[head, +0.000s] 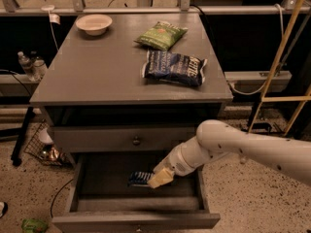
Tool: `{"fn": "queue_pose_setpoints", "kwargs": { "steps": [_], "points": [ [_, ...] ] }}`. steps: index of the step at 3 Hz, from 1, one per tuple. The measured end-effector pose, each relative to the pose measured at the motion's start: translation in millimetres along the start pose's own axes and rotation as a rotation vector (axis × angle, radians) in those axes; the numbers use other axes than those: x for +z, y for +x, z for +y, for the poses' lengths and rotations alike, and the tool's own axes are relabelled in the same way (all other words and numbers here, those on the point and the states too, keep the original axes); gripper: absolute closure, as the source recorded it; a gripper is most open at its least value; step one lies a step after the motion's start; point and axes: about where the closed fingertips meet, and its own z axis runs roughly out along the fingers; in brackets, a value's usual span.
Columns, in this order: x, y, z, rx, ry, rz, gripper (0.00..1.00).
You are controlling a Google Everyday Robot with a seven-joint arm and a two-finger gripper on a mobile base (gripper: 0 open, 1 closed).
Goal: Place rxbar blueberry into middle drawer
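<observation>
I see the rxbar blueberry [140,178] inside the open middle drawer [107,198], about midway between its far wall and its front, and about midway across. Its right end is clamped in the fingers [163,176] of the gripper [154,180], which are closed on it. I cannot tell whether the bar touches the drawer floor. The white arm [233,144] reaches in from the right, passing below the closed upper drawer front [97,139]. On the table [97,76] above lie a dark blue chip bag [174,67], a green chip bag [161,35] just beyond it, and a bowl [94,24] at the far left.
</observation>
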Motion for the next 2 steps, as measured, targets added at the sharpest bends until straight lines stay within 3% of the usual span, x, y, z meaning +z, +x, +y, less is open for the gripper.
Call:
{"fn": "queue_pose_setpoints", "kwargs": {
  "steps": [2],
  "points": [
    [58.9,44.3,-38.9,0.126,0.082,-0.010,1.00]
  ]
}}
